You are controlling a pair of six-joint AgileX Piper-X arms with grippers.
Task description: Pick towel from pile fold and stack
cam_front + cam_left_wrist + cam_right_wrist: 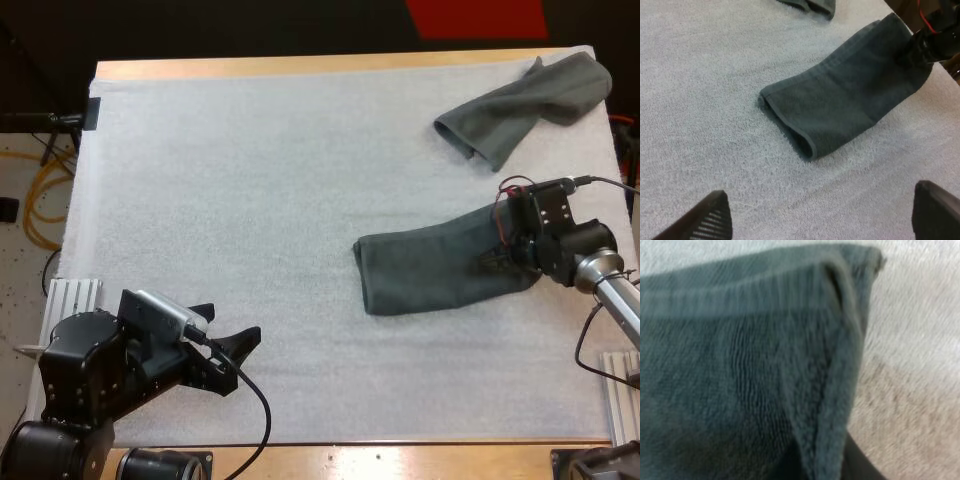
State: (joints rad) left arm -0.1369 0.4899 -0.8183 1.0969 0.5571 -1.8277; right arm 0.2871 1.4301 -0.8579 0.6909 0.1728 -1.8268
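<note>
Right claw (497, 262) clamps folded towel (430, 270) end; left claw (232, 322) spread wide, empty.

Close before me lies the dark grey-green towel (740, 365), its hemmed edge raised in a folded ridge, and the white mat (920, 340) lies just beside that edge.

Two dark grey-green towels, both on the right half of the white mat (250, 200).

The folded towel (440, 268) (845, 107) (740, 380) lies doubled over flat at mid-right. Its open end faces the mat's centre, and its right end is clamped in the right gripper (503, 262). The crumpled towel (525, 105) (810, 5) lies loosely bunched at the far right corner, well apart from the first.
</note>
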